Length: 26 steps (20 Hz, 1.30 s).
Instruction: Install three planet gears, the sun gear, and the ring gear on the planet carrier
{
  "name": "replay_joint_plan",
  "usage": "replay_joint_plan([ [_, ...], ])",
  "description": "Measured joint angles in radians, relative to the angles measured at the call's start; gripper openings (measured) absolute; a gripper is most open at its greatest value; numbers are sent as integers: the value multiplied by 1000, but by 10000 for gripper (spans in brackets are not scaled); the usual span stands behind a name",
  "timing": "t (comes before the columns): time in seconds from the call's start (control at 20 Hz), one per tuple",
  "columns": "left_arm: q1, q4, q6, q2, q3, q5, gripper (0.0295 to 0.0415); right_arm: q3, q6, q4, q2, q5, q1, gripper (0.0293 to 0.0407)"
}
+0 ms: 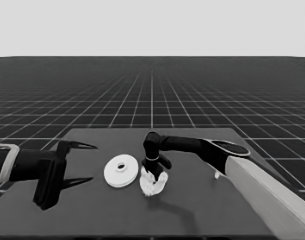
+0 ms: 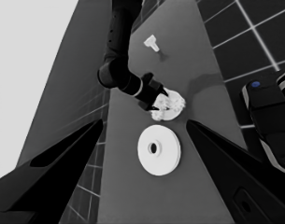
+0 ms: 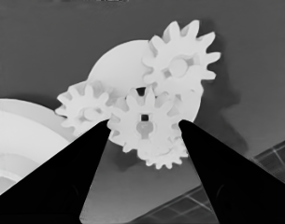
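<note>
The right gripper (image 1: 153,172) hangs over the table's (image 1: 202,210) middle, its black fingers pinching a small white toothed gear (image 3: 144,122) at the centre of the smaller flat white round part (image 3: 118,65). Three more white gears (image 3: 180,65) sit on that part. The larger thick white round part (image 1: 121,171) lies just beside it. The left gripper (image 1: 82,162), fingers spread, waits over the table's left end. A thin white piece (image 2: 152,43) lies near the right edge.

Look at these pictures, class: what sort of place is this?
Probably a simulated robot assembly bench: a dark table on a grid floor, white toothed gears on the smaller round part, and the right gripper over them.
</note>
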State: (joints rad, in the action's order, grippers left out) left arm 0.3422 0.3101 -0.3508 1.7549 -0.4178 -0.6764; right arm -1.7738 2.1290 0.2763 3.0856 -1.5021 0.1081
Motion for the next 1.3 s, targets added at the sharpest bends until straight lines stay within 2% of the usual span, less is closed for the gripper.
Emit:
replay_joint_plan([
  [1.1, 0, 0, 0, 0, 0, 0, 385, 0, 230, 0, 0, 0, 0, 309],
  [1.2, 0, 0, 0, 0, 0, 0, 385, 0, 240, 0, 0, 0, 0, 369],
  [1.25, 0, 0, 0, 0, 0, 0, 385, 0, 242, 0, 0, 0, 0, 380],
  [1.3, 0, 0, 0, 0, 0, 0, 385, 0, 244, 0, 0, 0, 0, 383],
])
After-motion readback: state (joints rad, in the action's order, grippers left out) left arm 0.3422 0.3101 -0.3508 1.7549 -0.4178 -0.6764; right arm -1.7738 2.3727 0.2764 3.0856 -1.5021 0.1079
